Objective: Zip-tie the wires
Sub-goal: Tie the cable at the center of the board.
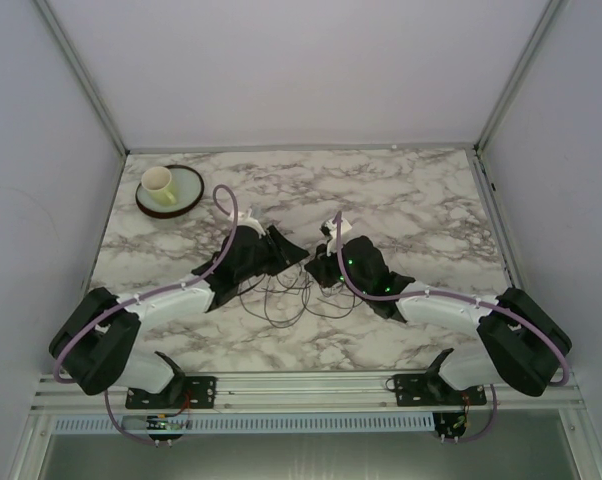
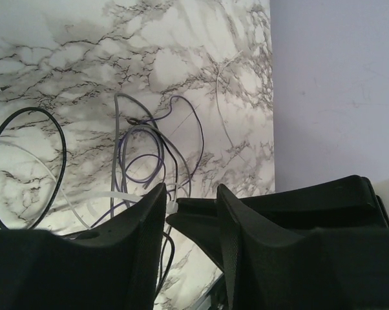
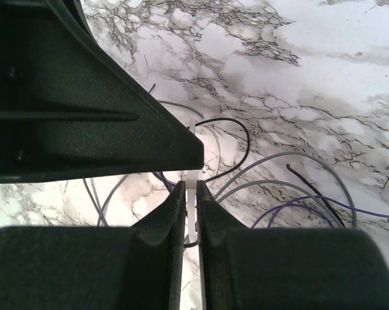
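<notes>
Both arms are the same build: the left arm (image 1: 171, 295) and right arm (image 1: 443, 303) have smooth white shells on the long links and chunky black housings (image 1: 93, 340) at the shoulders. Each sits on a black angled bracket (image 1: 171, 385) at the base. A thin purple cable (image 1: 226, 205) loops along the outside of each one, and there are little green lights (image 1: 351, 262) glowing on the right wrist. The left claw (image 2: 189, 213) and right claw (image 3: 191, 206) are both matte black, with fat wedge-shaped fingers tapering to tips.

wires (image 1: 281, 300) on table (image 1: 411, 200) centre | cup (image 1: 158, 182) on plate (image 1: 189, 195) | plate at far-left corner, well apart from wires
</notes>
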`<state>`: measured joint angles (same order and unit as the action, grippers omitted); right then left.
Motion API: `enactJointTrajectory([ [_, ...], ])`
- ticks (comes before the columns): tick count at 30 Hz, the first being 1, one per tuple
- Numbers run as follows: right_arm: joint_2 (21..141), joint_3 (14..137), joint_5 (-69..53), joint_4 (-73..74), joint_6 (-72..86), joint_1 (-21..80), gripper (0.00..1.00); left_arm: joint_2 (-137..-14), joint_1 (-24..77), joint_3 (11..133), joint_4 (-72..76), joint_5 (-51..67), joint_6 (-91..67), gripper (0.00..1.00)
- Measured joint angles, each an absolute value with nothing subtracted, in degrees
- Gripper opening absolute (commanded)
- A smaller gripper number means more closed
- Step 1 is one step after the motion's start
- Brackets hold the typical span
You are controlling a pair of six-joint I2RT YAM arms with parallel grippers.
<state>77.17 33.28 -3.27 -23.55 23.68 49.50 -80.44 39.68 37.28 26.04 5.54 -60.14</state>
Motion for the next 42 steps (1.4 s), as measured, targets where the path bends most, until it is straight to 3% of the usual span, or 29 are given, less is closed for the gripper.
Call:
enactJointTrajectory([
  [7,77.2,33.3,-2.9,-23.7,24.3,49.5,0.08,-81.9,40.9,37.1,26.9,5.3,-61.0,0.26],
  [14,77.2,33.3,-2.9,-23.7,24.7,49.5,0.08,-83.8,41.3,37.1,28.0,4.3,-61.3,0.00],
  [24,77.2,33.7,-2.0,-22.8,24.8,49.5,0.06,-84.4,40.5,38.2,27.3,4.2,-60.0,0.00],
  [38,76.8,34.3,1.0,-18.4,25.1,53.6,0.06,-84.4,31.4,49.3,23.2,5.9,-55.4,0.00],
  [41,76.8,34.3,1.1,-17.7,25.1,53.6,0.17,-84.4,31.0,49.9,23.3,6.0,-55.0,0.00],
  [42,76.8,34.3,1.1,-17.5,25.1,53.6,0.26,-84.4,31.0,49.9,23.4,6.2,-55.0,0.00],
])
